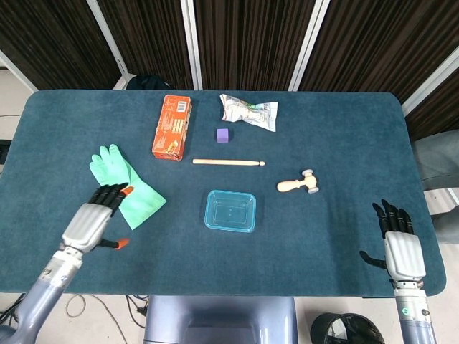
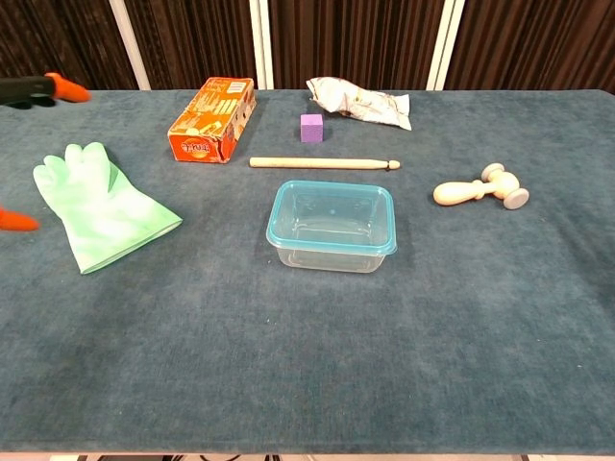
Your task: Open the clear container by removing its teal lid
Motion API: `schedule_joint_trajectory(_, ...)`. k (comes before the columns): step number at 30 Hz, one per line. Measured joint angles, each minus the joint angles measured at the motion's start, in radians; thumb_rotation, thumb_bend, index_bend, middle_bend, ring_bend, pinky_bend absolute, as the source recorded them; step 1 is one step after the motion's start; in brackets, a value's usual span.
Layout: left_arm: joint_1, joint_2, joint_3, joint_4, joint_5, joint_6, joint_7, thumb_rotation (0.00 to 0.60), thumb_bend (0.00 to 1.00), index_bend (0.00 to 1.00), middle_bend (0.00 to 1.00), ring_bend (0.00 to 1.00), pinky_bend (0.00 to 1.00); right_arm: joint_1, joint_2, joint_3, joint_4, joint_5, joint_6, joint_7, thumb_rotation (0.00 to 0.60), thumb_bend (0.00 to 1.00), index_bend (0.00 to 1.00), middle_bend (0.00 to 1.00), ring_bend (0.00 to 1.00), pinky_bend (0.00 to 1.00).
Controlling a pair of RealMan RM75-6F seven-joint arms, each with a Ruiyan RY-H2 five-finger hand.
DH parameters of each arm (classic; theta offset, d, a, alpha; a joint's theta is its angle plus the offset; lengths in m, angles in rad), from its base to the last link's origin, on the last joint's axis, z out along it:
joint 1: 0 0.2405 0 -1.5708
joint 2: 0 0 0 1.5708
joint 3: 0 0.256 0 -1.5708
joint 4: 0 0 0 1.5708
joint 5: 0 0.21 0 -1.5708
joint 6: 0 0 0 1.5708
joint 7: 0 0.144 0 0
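Starting at the left, the left hand [image 1: 99,215] is seen above the cuff of the green glove [image 2: 101,202], its fingers extended and a little apart, with nothing held; only its orange fingertips [image 2: 65,89] reach into the chest view. The clear container [image 2: 332,226] is found at the middle of the table [image 2: 307,375], just in front of the wooden stick [image 2: 324,162], with its teal lid [image 2: 288,202] seated all round the rim. Far to the right, near the table's front edge, the right hand [image 1: 398,240] is held flat with fingers straight and slightly spread, also empty, well apart from the container.

For the step to be done well, the container body is best steadied by one hand while a lid corner is lifted by the other. The light tub is judged likely to slide or tip if only the lid is pulled. The glove need not be cleared first, as it lies well clear of the container.
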Motion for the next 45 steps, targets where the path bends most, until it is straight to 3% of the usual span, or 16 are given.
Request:
schedule_joint_trajectory(6,-0.118,-0.061,-0.056,-0.038,-0.175,-0.082,0.139,0.6,0.0,0.0,0.0,0.0,0.0,0.001,0.002,0.004,0.0,0.009,-0.005,0.006,0.6,0.19,0.0,0.0,0.0,0.0)
schedule_joint_trajectory(13,-0.241,-0.174,-0.091,-0.031,-0.386,-0.104,0.296,0.6,0.0,0.0,0.0,0.0,0.0,0.002,0.003,0.004,-0.003,0.016,-0.012,0.009,0.6,0.19,0.0,0.0,0.0,0.0)
schedule_joint_trajectory(26,-0.49,-0.441,-0.162,0.062,-0.781,0.05,0.576,0.6,0.0,0.0,0.0,0.0,0.0,0.005,0.006,0.007,-0.011,0.033,-0.027,0.019,0.6,0.19,0.0,0.0,0.0,0.0)
schedule_joint_trajectory(32,-0.59,-0.533,-0.204,0.14,-0.906,0.112,0.644,0.6,0.0,0.0,0.0,0.0,0.0,0.006,0.007,0.008,-0.011,0.037,-0.032,0.021,0.6,0.19,0.0,0.0,0.0,0.0)
schedule_joint_trajectory(45,-0.702,-0.621,-0.26,0.228,-1.09,0.137,0.705,0.6,0.0,0.0,0.0,0.0,0.0,0.008,0.008,0.006,-0.014,0.041,-0.038,0.023,0.6,0.19,0.0,0.0,0.0,0.0)
